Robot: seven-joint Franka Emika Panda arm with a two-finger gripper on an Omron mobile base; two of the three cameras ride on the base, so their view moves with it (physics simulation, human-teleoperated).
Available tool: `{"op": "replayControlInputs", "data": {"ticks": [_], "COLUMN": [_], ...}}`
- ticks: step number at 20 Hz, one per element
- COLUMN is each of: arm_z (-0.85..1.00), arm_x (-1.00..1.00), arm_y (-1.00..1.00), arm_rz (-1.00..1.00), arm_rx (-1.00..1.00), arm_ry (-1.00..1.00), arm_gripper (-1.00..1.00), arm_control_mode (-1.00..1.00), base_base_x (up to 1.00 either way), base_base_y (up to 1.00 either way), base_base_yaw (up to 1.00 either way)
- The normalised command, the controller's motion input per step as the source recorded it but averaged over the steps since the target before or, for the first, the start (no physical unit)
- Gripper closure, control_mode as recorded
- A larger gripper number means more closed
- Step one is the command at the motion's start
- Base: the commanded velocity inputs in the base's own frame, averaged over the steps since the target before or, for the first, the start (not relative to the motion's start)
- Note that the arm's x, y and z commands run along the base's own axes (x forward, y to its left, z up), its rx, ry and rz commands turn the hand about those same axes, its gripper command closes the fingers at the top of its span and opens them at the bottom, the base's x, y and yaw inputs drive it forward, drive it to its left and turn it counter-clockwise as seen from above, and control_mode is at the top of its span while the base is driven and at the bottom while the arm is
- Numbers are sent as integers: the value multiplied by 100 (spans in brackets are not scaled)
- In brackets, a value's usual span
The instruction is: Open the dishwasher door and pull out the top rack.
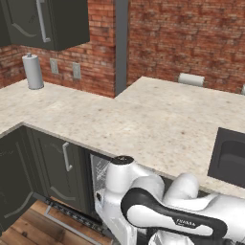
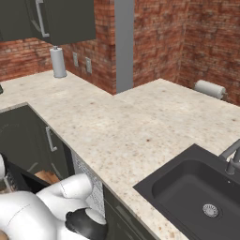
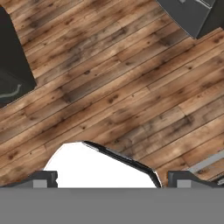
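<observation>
The dishwasher door (image 1: pixel 72 214) hangs folded down below the counter, and its silver bar handle (image 1: pixel 72 228) runs along the outer edge above the wood floor. In the opening just under the counter I see the light-grey wire grid of the top rack (image 1: pixel 99 172), which is also in the right base view (image 2: pixel 89 180), still inside the machine. The hand view looks down on floor planks. My gripper (image 3: pixel 116 179) is open, with its fingertips (image 3: pixel 43 178) far apart and nothing between them. A piece of silver bar (image 3: pixel 205 162) shows at the lower right of that view.
The arm's white links (image 1: pixel 143 201) cover much of the dishwasher front. Dark cabinet doors (image 1: pixel 57 162) stand left of the opening. The speckled counter (image 1: pixel 143 119) carries a paper towel roll (image 1: pixel 32 72), and a dark sink (image 2: pixel 197 197) sits to the right.
</observation>
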Motion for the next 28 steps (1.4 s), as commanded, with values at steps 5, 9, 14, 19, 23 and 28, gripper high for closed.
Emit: {"op": "replayControlInputs", "data": {"ticks": [5, 9, 14, 19, 23, 28], "arm_z": [83, 53, 15, -16, -4, -54], "arm_x": [27, 65, 55, 62, 54, 20], "arm_y": [-41, -6, 17, 10, -29, -32], "arm_rz": [0, -1, -1, 3, 24, 46], "arm_rx": [-3, -12, -29, -44, -36, -45], "arm_ry": [23, 23, 13, 2, 9, 28], "arm_gripper": [-100, -100, -100, -100, -100, -100], "arm_control_mode": [-100, -100, -100, -100, -100, -100], "base_base_x": [0, 0, 0, 0, 0, 0], "base_base_y": [0, 0, 0, 0, 0, 0], "base_base_yaw": [0, 0, 0, 0, 0, 0]}}
